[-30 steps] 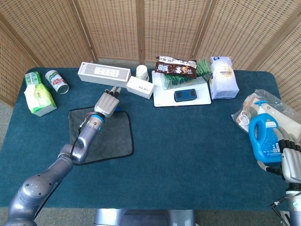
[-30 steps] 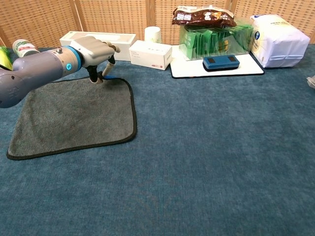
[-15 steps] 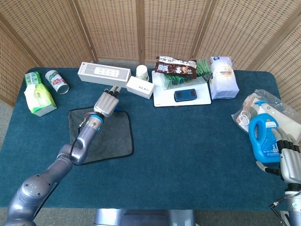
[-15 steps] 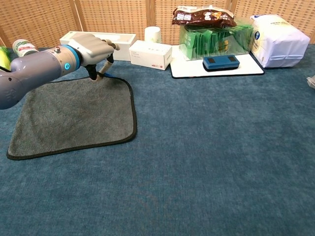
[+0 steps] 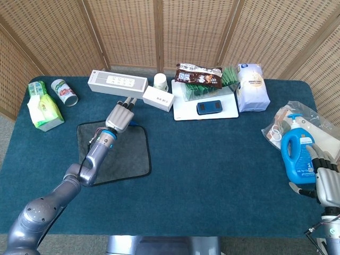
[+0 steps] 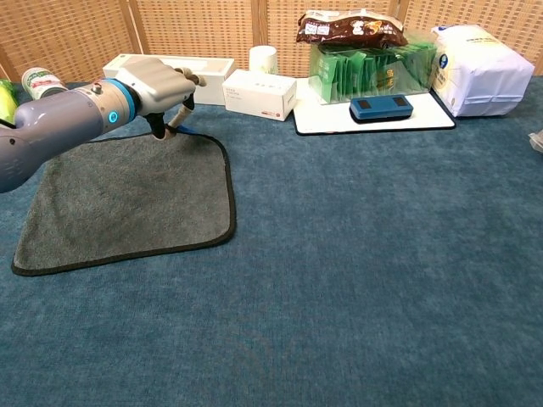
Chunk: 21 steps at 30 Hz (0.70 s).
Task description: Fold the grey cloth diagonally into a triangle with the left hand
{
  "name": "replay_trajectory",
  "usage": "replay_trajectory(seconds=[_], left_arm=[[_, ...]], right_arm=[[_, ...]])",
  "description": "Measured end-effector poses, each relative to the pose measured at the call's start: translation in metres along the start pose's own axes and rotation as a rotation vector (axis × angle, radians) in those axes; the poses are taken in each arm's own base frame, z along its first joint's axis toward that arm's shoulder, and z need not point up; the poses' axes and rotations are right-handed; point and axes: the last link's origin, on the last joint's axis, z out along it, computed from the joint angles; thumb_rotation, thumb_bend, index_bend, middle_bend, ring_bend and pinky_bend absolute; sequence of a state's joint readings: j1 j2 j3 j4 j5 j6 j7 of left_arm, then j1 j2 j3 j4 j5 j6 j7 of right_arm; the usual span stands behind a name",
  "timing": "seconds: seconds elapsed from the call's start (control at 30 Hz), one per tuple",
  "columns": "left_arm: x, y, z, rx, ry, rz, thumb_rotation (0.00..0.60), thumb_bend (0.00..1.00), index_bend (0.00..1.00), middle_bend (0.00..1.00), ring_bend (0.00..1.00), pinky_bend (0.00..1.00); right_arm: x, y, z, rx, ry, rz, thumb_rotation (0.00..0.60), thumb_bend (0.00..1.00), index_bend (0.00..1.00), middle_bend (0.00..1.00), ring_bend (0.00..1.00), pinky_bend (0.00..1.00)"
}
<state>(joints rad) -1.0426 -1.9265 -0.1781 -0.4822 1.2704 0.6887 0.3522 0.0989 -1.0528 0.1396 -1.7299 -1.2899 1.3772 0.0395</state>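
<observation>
The grey cloth (image 6: 127, 199) lies flat and unfolded on the bench (image 6: 356, 254), in front of the long white box (image 6: 170, 66). The left hand (image 6: 157, 85) is down at the cloth's far edge, near the far corner on the white-box side — fingers (image 6: 174, 121) curled downward toward the hem; whether they pinch the fabric cannot be told. The right hand (image 5: 326, 178) rests beside the blue detergent bottle (image 5: 297, 156) — fingers apart, gripping nothing.
</observation>
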Motion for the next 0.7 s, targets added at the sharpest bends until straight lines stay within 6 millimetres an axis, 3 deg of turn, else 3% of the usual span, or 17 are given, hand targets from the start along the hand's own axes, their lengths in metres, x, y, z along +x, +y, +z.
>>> replay_trajectory(seconds=[0.37, 0.7], left_arm=[[0.0, -0.005, -0.01, -0.017, 0.028, -0.008, 0.6, 0.64, 0.74, 0.02, 0.06, 0.36], [0.001, -0.017, -0.037, -0.045, 0.061, -0.038, 0.6, 0.63, 0.74, 0.01, 0.06, 0.34]], right_arm=[[-0.001, -0.002, -0.001, 0.008, -0.005, 0.0, 0.6, 0.0, 0.0, 0.0, 0.0, 0.0], [-0.003, -0.004, -0.003, 0.02, -0.015, -0.005, 0.6, 0.0, 0.0, 0.0, 0.0, 0.0]])
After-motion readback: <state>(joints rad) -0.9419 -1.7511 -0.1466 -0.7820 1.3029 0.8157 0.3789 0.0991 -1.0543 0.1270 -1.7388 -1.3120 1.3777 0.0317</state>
